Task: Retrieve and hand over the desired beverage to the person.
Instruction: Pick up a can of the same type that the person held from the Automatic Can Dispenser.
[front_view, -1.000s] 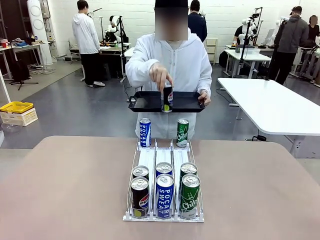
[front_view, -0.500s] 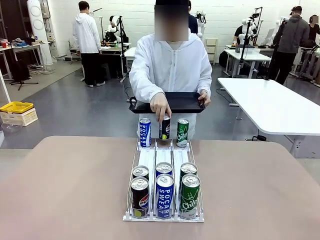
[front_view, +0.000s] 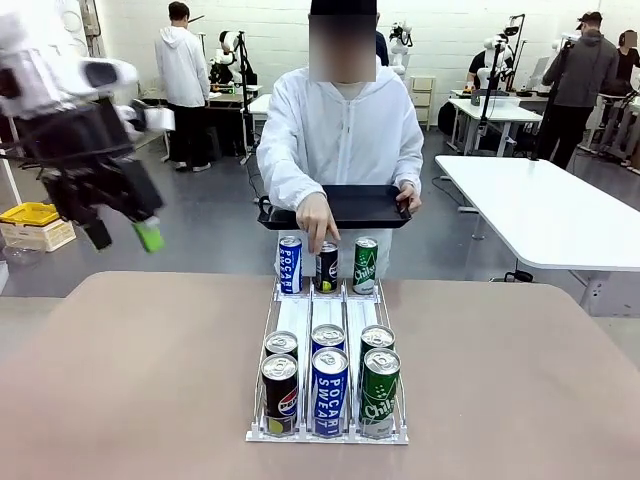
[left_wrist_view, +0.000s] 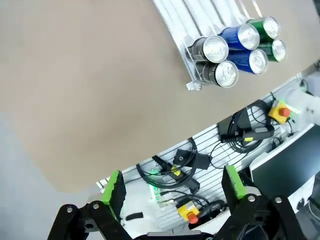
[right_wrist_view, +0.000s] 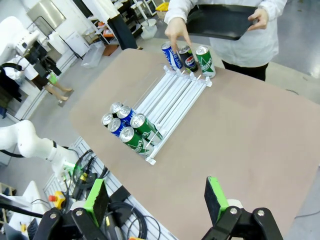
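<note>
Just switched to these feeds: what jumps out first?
The person in the white hooded jacket stands at the far side, one hand on the dark can between a blue can and a green can at the far end of the rack, the other holding a black tray. Six cans crowd the rack's near end. The left gripper hangs open, high at the front view's left.

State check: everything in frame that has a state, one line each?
Left gripper: open, empty, raised left of the rack.
Right gripper: open, empty, held high.
Rack: lanes bare in the middle.
Near cans: six, upright, at the rack's near end.
Pepsi can: upright at the far end, hand on top.
Pocari can, green can: upright beside it, untouched.
Tray: held by other hand, looks empty.
</note>
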